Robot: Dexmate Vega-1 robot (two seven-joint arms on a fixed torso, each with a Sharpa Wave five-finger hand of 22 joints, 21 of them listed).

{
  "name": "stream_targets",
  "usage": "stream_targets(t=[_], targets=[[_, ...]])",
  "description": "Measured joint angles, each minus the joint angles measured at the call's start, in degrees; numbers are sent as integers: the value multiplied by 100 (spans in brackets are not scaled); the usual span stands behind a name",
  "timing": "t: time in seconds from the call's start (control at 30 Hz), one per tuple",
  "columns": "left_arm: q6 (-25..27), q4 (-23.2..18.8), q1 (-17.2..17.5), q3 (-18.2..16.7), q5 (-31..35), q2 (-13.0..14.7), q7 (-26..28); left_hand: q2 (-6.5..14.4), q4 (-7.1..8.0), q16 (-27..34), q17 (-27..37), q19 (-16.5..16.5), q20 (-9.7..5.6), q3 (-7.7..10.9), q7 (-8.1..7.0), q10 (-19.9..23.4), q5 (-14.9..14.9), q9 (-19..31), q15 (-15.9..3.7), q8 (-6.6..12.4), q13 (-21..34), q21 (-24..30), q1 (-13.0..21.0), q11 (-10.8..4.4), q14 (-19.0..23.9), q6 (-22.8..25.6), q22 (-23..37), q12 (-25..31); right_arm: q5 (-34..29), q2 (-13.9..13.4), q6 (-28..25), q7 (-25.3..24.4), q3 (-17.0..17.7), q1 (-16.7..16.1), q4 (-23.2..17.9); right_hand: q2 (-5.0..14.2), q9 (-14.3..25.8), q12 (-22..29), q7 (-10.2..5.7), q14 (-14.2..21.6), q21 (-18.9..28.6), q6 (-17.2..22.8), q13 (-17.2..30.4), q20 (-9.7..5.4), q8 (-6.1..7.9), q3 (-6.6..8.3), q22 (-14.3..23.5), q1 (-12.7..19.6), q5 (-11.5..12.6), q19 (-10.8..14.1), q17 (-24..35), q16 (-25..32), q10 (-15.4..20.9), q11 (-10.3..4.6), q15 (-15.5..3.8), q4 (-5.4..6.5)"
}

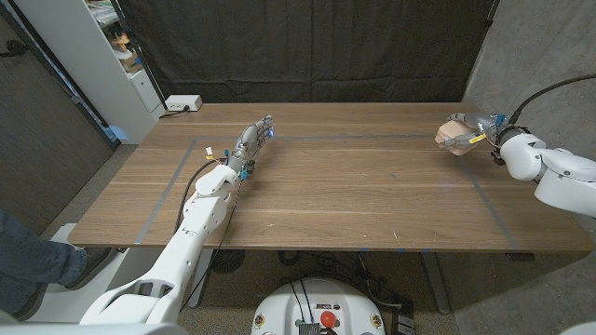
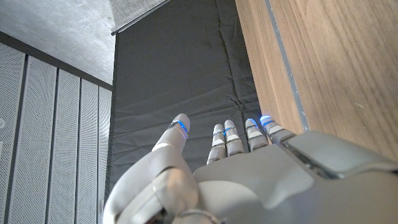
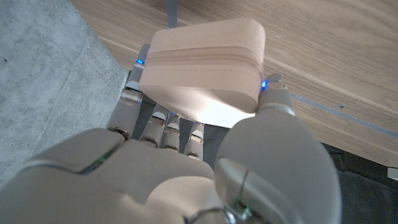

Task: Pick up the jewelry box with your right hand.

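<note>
R hand (image 1: pixel 473 130) at far right edge of table, grasping 1 jewelry box (image 1: pixel 453 136). Wrist cam: box (image 3: pixel 202 65) clamped btw thumb (image 3: pixel 273 99) on one side and fingers (image 3: pixel 134 87) on the other, closed w/ seam line running round its side, pale pink/beige, rounded corners. Box looks lifted off the wood, but can't tell for sure from head view. R arm (image 1: pixel 559 177) comes in from right side, white shell, black cable looping above wrist.

L hand (image 1: pixel 251 141) over the left-centre of table, holding nothing, fingers (image 2: pixel 236 134) straight and close together, thumb (image 2: pixel 177 134) apart; hand held on edge above the wood. L arm (image 1: pixel 200 223) stretched over near table edge.

1 wooden table (image 1: pixel 354 195), w/ thin taped rectangle outline (image 1: pixel 391 138) marked on it. 1 white power strip (image 1: pixel 182 103) at far left corner. Black curtain (image 1: pixel 307 46) behind. White shelf unit (image 1: pixel 102 56) far left. 1 person's leg in jeans (image 1: pixel 33 256) + shoe at lower left edge.
</note>
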Motion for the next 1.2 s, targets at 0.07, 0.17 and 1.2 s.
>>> stream_targets(t=[0.07, 0.17, 1.2], targets=[[-9, -7, 4, -2, -2, 0, 0, 0, 0, 0, 0, 19, -19, 0, 0, 0, 0, 0, 0, 0, 0, 0, 0, 0, 0, 0, 0, 0, 2, -41, -6, 1, 35, -24, -45, 0, 0, 0, 0, 0, -12, 0, 0, 0, 0, 0, 0, 0, 0, 0, 0, 0, 0, 0, 0, 0], [-23, -55, 32, -12, -9, 4, 0, 0, 0, 0, 0, 19, -19, 0, 0, 0, 0, 0, 0, 0, 0, 0, 0, 0, 0, 0, 0, 0, 17, -90, -24, 2, 83, -55, -99, 0, 0, 0, 0, 0, -26, 0, 0, 0, -5, 0, 0, 0, -22, 0, 0, 0, 19, 19, 1, 0], [-34, -218, 137, -1, -60, 33, -12, 30, 0, 0, 1, 58, -102, 48, 31, 30, 23, 0, -151, 0, 0, -21, 30, 30, 53, 31, 0, 0, 234, -506, -224, -74, 612, -407, -484, 0, 28, -5, 29, -9, -68, -30, 21, 0, -44, -24, 0, 0, -87, 0, -10, -34, 19, 19, 10, 9]])
